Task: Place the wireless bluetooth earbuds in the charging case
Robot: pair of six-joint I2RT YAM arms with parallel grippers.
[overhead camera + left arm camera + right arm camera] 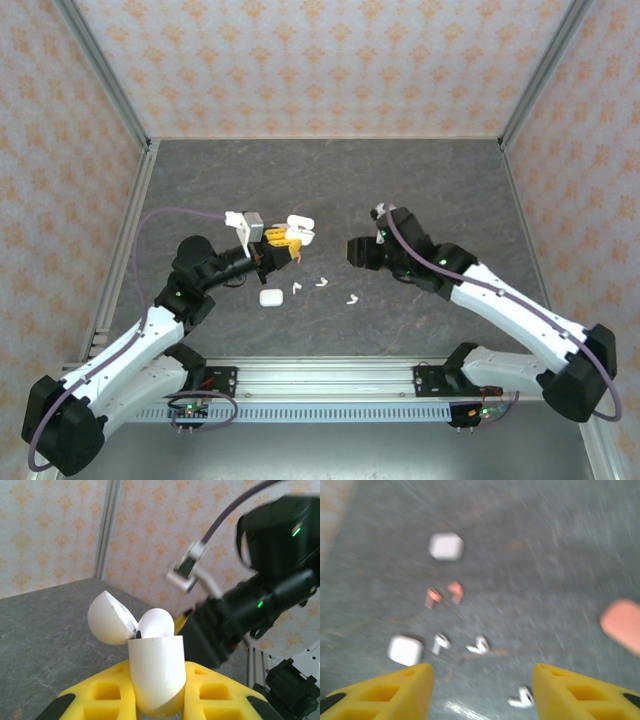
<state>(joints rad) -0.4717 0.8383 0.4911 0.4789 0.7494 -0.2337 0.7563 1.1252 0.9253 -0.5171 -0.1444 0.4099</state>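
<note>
Over table (420, 180), L arm (140, 340) outstretched, fingers (100, 692) clamping case (157, 672).

White-shelled left arm (130, 345) and right arm (510, 300) carry black joints, looping purple cables (165, 212) and yellow pocketed plastic fingers (400, 690) (green lights (298, 530) on the wrists).

The open charging case (157, 672) is glossy white, the fingers (102, 695) beside it yellow; 3 white earbuds (479, 645) and 2 coral-pink earbuds (455, 591); 1 closed case (621, 624) is coral; the table (420, 190) is dark grey with pale marbled veins; the walls (320, 60) are pale with orange floral repeats.
</note>
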